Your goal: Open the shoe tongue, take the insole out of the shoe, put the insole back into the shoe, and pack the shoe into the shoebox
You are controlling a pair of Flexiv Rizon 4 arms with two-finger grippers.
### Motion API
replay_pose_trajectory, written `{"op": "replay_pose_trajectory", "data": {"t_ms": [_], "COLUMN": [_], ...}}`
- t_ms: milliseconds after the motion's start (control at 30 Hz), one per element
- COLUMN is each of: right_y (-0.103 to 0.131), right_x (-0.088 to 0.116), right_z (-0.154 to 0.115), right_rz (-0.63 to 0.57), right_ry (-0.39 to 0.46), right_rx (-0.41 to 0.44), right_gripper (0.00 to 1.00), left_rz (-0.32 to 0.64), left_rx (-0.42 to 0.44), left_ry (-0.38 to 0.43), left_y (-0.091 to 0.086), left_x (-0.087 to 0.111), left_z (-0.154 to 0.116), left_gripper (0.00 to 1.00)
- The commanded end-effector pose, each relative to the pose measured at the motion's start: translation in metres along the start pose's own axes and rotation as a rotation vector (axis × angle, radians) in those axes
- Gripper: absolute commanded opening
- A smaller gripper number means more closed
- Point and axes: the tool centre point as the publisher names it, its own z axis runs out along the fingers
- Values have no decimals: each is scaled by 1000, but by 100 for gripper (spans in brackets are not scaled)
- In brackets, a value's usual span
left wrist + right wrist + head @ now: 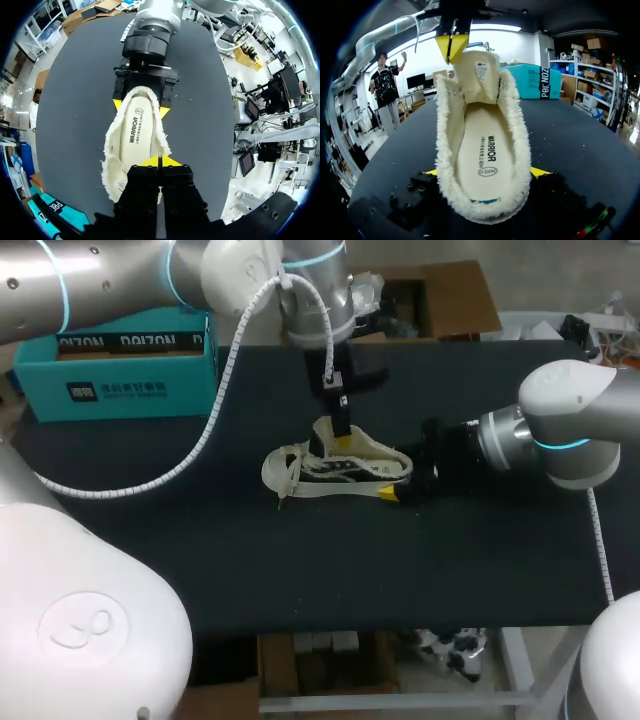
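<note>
The shoe (340,465) is lying mid-table, its insole (482,150) inside. The left gripper (451,47), fingers nearly together, is reaching empty over the shoe from twelve o'clock. The right gripper (141,107), spread wide, is clasping the shoe at its heel (480,210) from three o'clock. The shoebox (115,365) is sitting at ten o'clock.

Down below we've got the black table (200,570), a dark matte top stretching wide from side to side, smooth and flat, with a pale frame showing beneath its near edge.

The shoe (340,468) lies mid-table (300,570) with the insole (134,135) in it, the shoebox (120,365) behind it to the left.
</note>
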Motion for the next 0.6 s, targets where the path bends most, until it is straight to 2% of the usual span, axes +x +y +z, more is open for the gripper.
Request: {"op": "replay_pose_trajectory", "data": {"t_ms": [33,267,467,600], "right_y": [-4,-4,-4,-4], "right_x": [-4,-4,-4,-4], "right_z": [1,1,1,1], "right_rz": [0,0,0,0], "right_ry": [3,3,3,3], "right_rx": [-4,-4,-4,-4], "right_gripper": [0,0,0,0], "left_rz": [30,101,153,197], "left_rx": [4,-32,-58,-66], "left_ry": [-22,-16,-3,35], "left_y": [0,0,4,10], "left_x": [-1,-14,-24,-25], "left_z": [26,44,48,52], "left_gripper": [0,0,0,0]}}
